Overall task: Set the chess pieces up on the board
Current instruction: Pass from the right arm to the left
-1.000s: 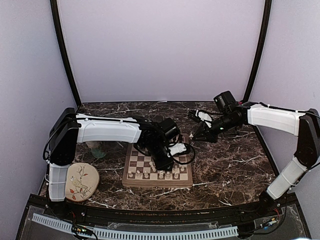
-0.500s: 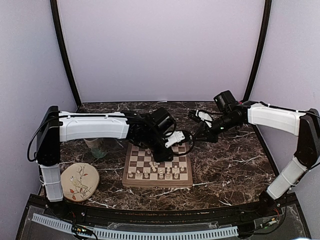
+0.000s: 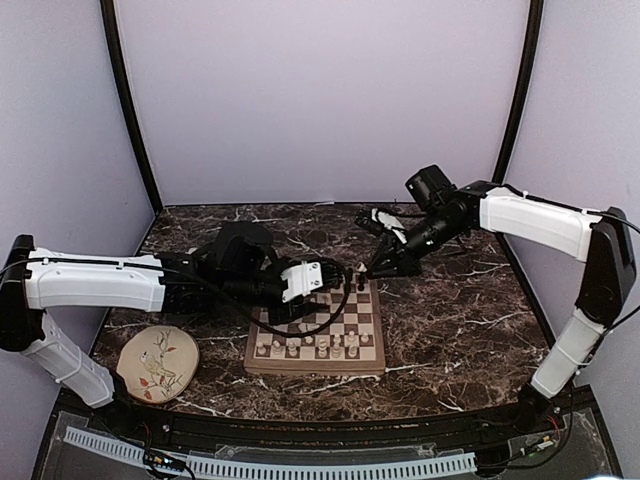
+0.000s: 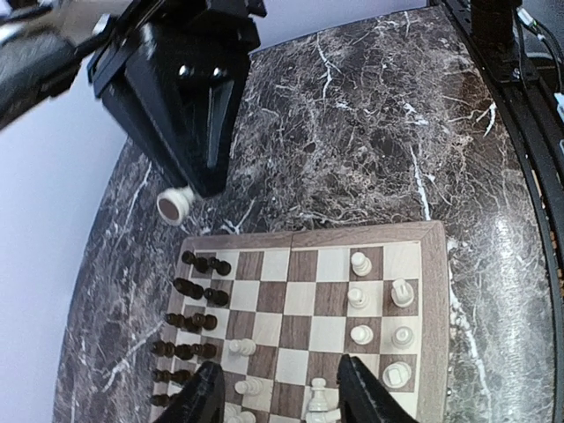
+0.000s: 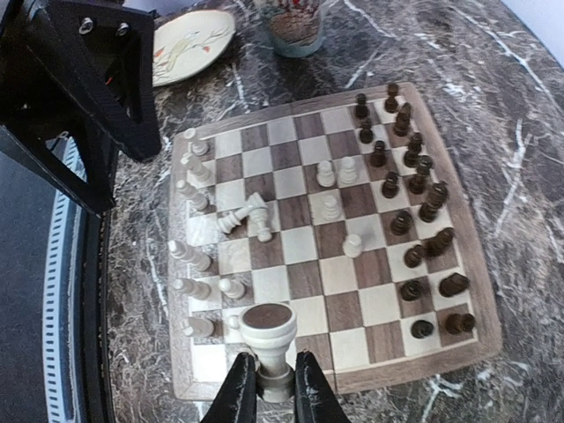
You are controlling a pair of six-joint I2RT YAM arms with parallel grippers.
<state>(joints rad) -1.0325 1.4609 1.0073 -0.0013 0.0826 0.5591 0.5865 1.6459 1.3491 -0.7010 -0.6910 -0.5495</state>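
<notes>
On the board (image 4: 431, 308), cream and dark chess pieces (image 4: 361, 334), some fallen.

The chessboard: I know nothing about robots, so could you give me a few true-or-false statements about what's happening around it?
1. The right gripper holds a white piece. True.
2. The left gripper holds a dark piece. False: its jaws stand open and empty above the board.
3. The plate sits on the board. False: it lies on the table beside it.
4. Some white pieces lie toppled on the board. True.
</notes>
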